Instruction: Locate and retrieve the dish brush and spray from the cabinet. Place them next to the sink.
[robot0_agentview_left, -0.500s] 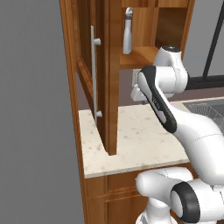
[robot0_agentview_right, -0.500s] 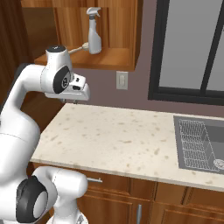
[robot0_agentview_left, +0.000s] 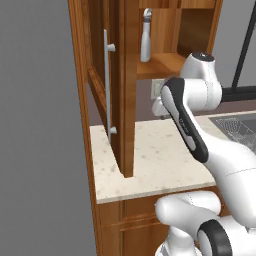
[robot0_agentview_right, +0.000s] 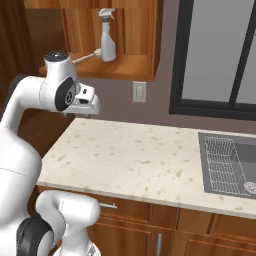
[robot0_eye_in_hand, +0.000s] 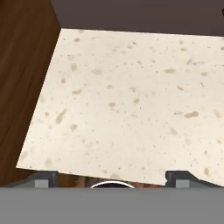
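Observation:
The spray (robot0_agentview_right: 107, 40) stands upright on the open shelf of the cabinet (robot0_agentview_right: 127, 67), and it is also visible on the shelf as the spray (robot0_agentview_left: 145, 42). A thin pale handle, seemingly the dish brush (robot0_agentview_right: 84, 58), pokes out to the bottle's left. The cabinet door (robot0_agentview_left: 127, 100) stands swung open. My gripper (robot0_agentview_right: 86, 114) hangs below the shelf, above the counter's left part and pointing down. In the hand view the gripper (robot0_eye_in_hand: 111, 179) is open, its tips wide apart over bare counter. The sink (robot0_agentview_right: 245, 150) lies far right.
The beige speckled counter (robot0_agentview_right: 140, 150) runs from the cabinet to the sink, where a wire rack (robot0_agentview_right: 222, 165) rests. The open door's silver bar handle (robot0_agentview_left: 106, 85) juts out at the left. A wall outlet (robot0_agentview_right: 139, 92) and a dark-framed window (robot0_agentview_right: 220, 55) are behind.
The arm has shifted slightly to the left and the hand sits a touch lower. The bottle, brush and door have not moved.

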